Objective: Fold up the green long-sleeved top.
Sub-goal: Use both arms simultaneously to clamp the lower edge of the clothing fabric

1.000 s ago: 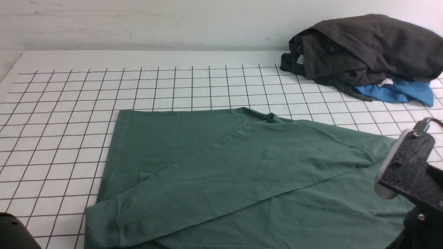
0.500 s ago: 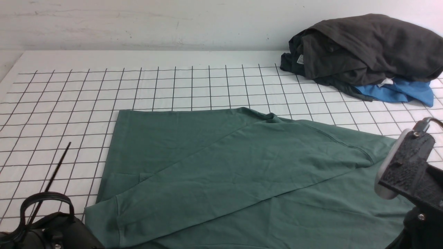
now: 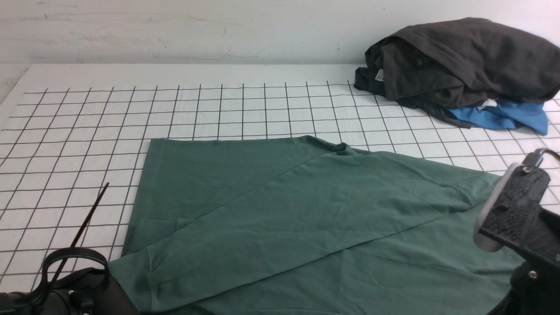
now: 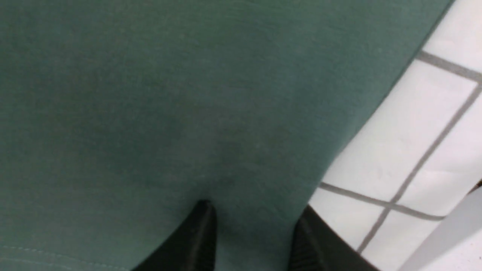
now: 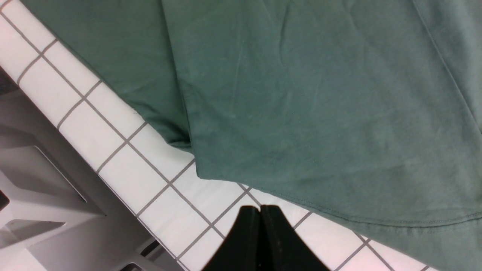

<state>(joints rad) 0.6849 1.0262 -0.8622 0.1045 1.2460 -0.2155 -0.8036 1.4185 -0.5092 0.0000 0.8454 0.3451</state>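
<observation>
At the bottom left corner of the front view, the black left arm [image 3: 87, 295] pokes into frame with a loop of black cable above it, right beside the cuffed end of a sleeve. Its wrist camera shows the left gripper [image 4: 256, 214] low over the large dark forest-green cotton long-sleeved top [image 3: 306, 218]. The two black fingers stand apart, with green cloth [image 4: 150, 94] filling the gap. No fabric is pinched between them. The cloth's edge and the gridded surface run just beside that gripper.

At the lower right edge of the front view, the right arm [image 3: 516, 218], black with a pale rounded housing, hangs tilted above the top's right side. The right gripper [image 5: 260, 210] has its black fingers pressed together with nothing between them. It hovers over bare grid squares just beside the stitched hem of the green cloth [image 5: 320, 94].

The top lies flat on the white table with black grid lines [image 3: 218, 109], filling the lower middle and lower right of the frame. One long sleeve is laid diagonally across the body, from the shoulder at the right down to the cuff at the lower left.

Farther back, at the upper right, a crumpled dark grey garment [image 3: 463, 61] sits heaped on a bright blue garment [image 3: 503, 116], well apart from the top. Behind the table stands a plain whitish wall [image 3: 175, 30].
</observation>
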